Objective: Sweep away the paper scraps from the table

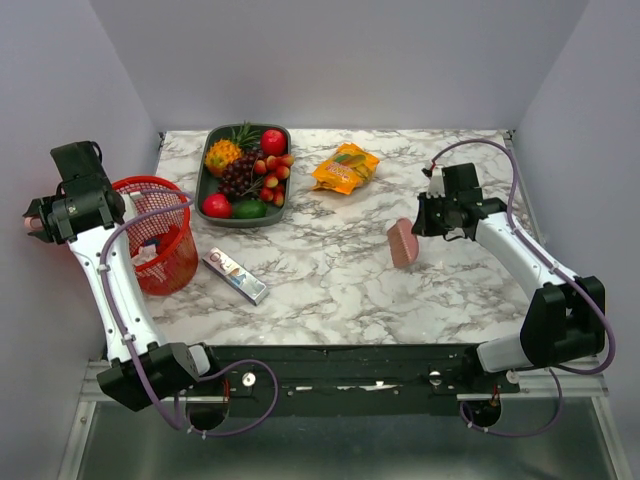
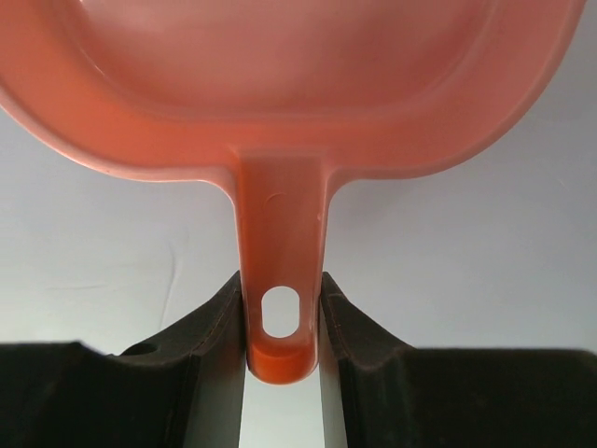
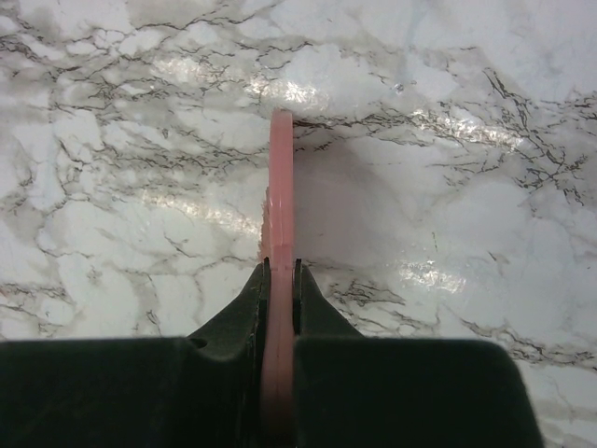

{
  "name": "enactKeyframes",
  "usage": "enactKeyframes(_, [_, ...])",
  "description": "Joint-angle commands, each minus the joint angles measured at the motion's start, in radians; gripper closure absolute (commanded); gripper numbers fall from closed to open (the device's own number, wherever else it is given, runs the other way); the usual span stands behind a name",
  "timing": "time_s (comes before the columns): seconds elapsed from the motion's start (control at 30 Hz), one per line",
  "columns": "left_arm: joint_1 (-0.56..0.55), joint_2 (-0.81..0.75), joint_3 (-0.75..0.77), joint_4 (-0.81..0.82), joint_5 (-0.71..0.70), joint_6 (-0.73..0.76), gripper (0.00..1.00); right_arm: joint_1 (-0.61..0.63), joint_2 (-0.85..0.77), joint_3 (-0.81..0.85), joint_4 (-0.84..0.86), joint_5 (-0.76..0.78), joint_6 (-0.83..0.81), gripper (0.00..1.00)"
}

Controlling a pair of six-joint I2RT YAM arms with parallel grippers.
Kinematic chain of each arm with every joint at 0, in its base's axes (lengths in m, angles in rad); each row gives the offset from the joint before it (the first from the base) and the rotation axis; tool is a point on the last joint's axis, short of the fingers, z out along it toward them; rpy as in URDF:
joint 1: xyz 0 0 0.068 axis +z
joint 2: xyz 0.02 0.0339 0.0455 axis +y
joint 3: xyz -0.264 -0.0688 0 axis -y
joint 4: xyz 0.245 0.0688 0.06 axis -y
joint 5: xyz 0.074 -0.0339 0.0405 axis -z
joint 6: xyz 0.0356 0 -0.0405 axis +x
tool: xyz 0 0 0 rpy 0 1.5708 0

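1. The left gripper (image 2: pixel 283 313), part open, pinches the pink dustpan (image 2: pixel 280 93) by its handle, out beside the red basket (image 1: pixel 160 235).
2. The right gripper (image 3: pixel 280 273) clamps a flat pink tool (image 3: pixel 282 187) edge-on over the marble table (image 1: pixel 330 270).
3. I cannot make out the paper scraps.

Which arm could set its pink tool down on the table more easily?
Right, probably: the right gripper holds the flat pink brush over the white marble table. The left gripper holds the pink plastic dustpan beyond the red mesh basket.
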Motion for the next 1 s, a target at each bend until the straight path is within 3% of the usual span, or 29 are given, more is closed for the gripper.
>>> enactKeyframes(0.0, [-0.008, -0.004, 0.029, 0.109, -0.044, -0.015, 1.00, -0.001, -0.010, -0.008, -0.018, 0.001, -0.007, 0.99])
enactKeyframes(0.17, [-0.044, 0.036, 0.144, 0.146, 0.004, -0.109, 1.00, -0.003, -0.006, 0.032, -0.018, 0.003, -0.017, 1.00])
enactKeyframes(0.4, [-0.288, 0.182, 0.323, 0.008, 0.007, -0.470, 1.00, -0.003, -0.011, 0.132, -0.009, 0.061, -0.104, 1.00])
enactKeyframes(0.53, [-0.373, 0.317, 0.545, -0.130, 0.195, -0.714, 1.00, -0.003, -0.026, 0.166, 0.003, 0.104, -0.233, 0.99])
enactKeyframes(0.57, [-0.390, 0.353, 0.670, -0.179, 0.332, -0.827, 1.00, -0.003, -0.029, 0.166, 0.013, 0.133, -0.298, 1.00])
enactKeyframes(0.67, [-0.428, 0.469, 0.843, -0.325, 0.622, -0.973, 1.00, -0.003, -0.060, 0.158, 0.026, 0.195, -0.453, 0.99])
enactKeyframes(0.73, [-0.446, 0.492, 0.825, -0.313, 0.717, -1.108, 1.00, -0.003, -0.081, 0.125, 0.045, 0.273, -0.538, 0.99])
enactKeyframes(0.8, [-0.552, 0.483, 0.706, -0.270, 0.799, -1.177, 1.00, -0.004, -0.112, 0.085, 0.095, 0.365, -0.668, 0.99])
enactKeyframes(0.97, [-0.776, 0.483, 0.399, -0.187, 0.807, -1.213, 1.00, -0.003, -0.174, -0.067, 0.235, 0.428, -0.852, 1.00])
